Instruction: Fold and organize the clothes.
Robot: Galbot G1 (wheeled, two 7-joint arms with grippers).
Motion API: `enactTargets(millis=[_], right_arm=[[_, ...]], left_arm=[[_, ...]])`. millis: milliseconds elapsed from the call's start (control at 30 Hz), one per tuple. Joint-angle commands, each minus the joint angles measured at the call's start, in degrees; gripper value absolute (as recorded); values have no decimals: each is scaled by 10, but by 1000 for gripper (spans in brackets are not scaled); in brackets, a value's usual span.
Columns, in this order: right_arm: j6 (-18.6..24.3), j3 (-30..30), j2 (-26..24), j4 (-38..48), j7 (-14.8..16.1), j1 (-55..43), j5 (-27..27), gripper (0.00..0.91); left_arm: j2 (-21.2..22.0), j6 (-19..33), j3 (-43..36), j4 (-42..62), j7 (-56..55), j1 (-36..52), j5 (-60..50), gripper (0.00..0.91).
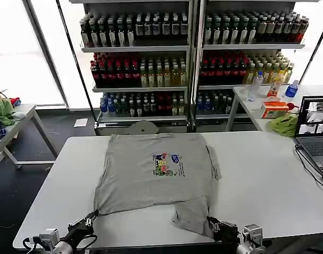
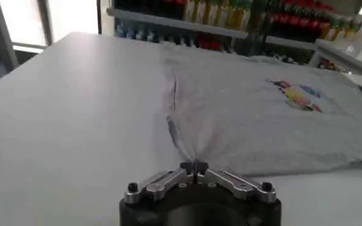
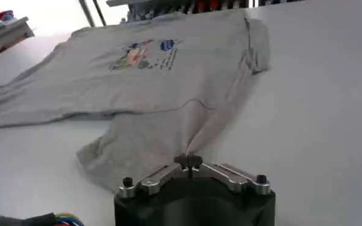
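Shirt (image 1: 150,174) flat, collar pointing away — both claws pinching near hem.

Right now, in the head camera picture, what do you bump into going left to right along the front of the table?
Left gripper pinching the shirt's corner → grey shirt → right gripper pinching the shirt's other near corner → bare white table.

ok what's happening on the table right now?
A light grey shirt with a small chest print lies spread on the white table. Both arms are at the near edge: the left gripper is pinched shut on the shirt's near-left corner, and the right gripper is shut on the bunched cloth at the near-right corner. That right corner lies crumpled and partly doubled over. No neat fold shows yet.
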State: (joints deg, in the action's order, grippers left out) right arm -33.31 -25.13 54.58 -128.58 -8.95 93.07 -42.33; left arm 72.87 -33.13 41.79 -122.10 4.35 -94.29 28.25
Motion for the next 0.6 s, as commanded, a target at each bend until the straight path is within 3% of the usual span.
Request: enactTargets(millis=[33, 333, 600], right_arm=[[2, -19, -8, -42, 4, 27, -9, 0], [3, -12, -4, -35, 4, -34, -17, 0], [5, -5, 4, -1, 2, -118, -18, 0]], left_arm=[[-8, 1, 24, -54, 4, -14, 0, 30], [-37, 0, 28, -47, 2, 26, 9, 30], [-88, -1, 17, -6, -6, 92, 58, 30]])
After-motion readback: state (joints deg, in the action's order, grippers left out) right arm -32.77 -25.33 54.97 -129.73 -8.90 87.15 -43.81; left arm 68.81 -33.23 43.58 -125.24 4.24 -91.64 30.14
